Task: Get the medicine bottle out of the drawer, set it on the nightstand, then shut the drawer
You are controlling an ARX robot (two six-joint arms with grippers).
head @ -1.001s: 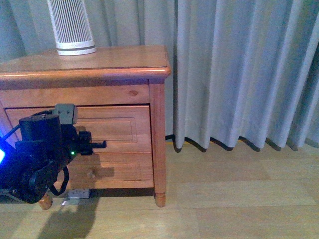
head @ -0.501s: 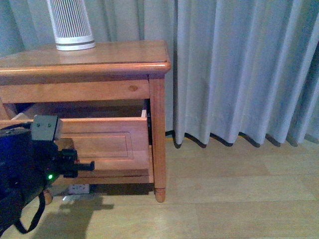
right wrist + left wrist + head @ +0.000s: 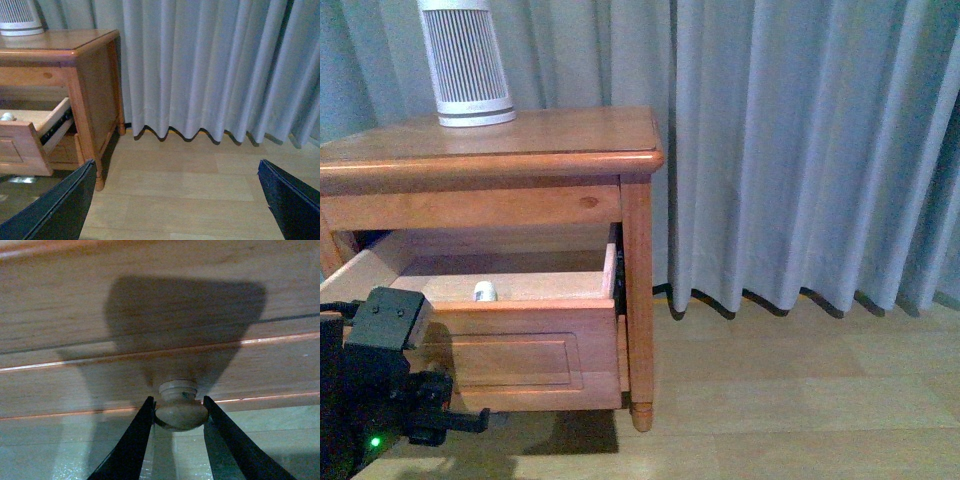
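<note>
Medicine bottle: small, white, round-capped, in open drawer | left gripper clamps knob; right gripper agape

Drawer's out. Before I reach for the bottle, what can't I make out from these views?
- Medicine bottle: the front view shows only its cap. The drawer front panel hides the body, so how it stands or lies is unclear.
- Right wrist view: the bottle is a small white speck at the picture's edge.
- Left wrist view: shows only the left gripper around the knob; nothing of the drawer's inside shows.
</note>
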